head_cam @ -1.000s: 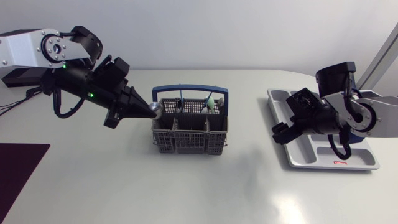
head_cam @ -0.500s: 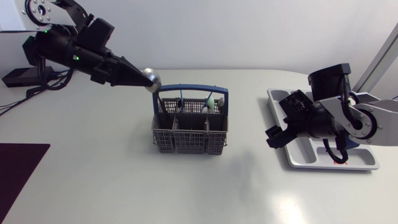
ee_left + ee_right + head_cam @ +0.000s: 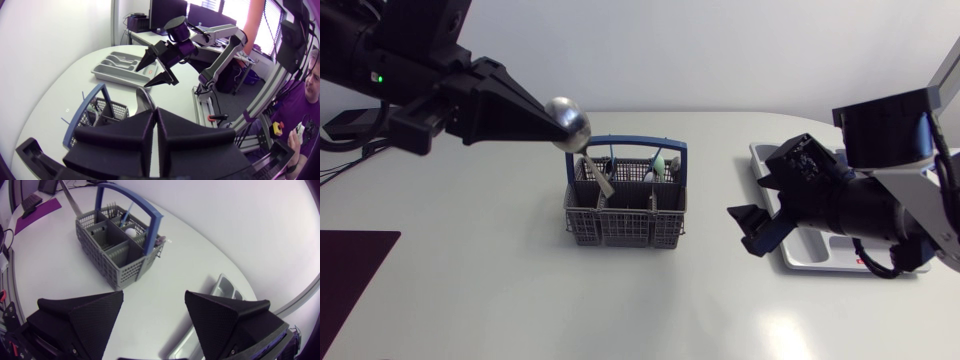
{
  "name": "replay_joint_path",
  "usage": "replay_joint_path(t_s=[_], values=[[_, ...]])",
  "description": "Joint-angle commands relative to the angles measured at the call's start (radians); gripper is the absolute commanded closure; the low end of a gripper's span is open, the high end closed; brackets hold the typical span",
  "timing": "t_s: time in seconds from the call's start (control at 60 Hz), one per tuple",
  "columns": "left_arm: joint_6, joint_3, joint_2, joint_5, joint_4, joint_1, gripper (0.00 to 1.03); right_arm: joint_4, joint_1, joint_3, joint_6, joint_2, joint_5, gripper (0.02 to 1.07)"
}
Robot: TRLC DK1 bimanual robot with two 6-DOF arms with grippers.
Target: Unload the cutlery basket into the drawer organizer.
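A grey cutlery basket (image 3: 625, 215) with a blue handle stands mid-table and holds a few pieces, among them a blue-handled one (image 3: 611, 160) and a pale one (image 3: 659, 163). My left gripper (image 3: 556, 125) is high above the basket's left rear corner, shut on a metal spoon (image 3: 569, 122). The bowl sticks out past the fingertips and the handle slants down toward the basket. In the left wrist view the spoon (image 3: 145, 99) shows ahead of the left gripper (image 3: 154, 112). My right gripper (image 3: 750, 228) hovers open and empty between the basket and the grey drawer organizer (image 3: 820, 250).
A dark purple mat (image 3: 345, 270) lies at the front left corner of the table. My right arm hides much of the organizer. In the right wrist view the basket (image 3: 112, 242) is ahead of the open right gripper (image 3: 154, 297), with the organizer (image 3: 223, 287) off to one side.
My left arm has risen and lifted the spoon up from the basket's left side. My right gripper has moved left, off the organizer and toward the basket.
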Motion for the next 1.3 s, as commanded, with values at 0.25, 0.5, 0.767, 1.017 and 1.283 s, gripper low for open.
replay_joint_path(t_s=[0.25,0.5,0.767,1.017,1.283], values=[[0.066,-0.149,-0.098,-0.025,0.001,-0.201,1.00,-0.121,0.162,-0.035,0.012,-0.161,-0.171,0.19],[0.082,-0.171,-0.102,-0.054,0.038,-0.322,1.00,-0.127,0.326,-0.089,-0.004,-0.186,-0.205,0.19],[0.056,-0.152,-0.064,-0.073,0.047,-0.417,1.00,-0.052,0.366,-0.093,-0.034,-0.157,-0.256,0.28],[0.037,-0.143,-0.049,-0.073,0.047,-0.454,1.00,-0.013,0.446,-0.090,-0.037,-0.131,-0.260,0.53],[0.030,-0.135,-0.049,-0.073,0.048,-0.460,1.00,-0.007,0.473,-0.087,-0.028,-0.134,-0.263,0.83]])
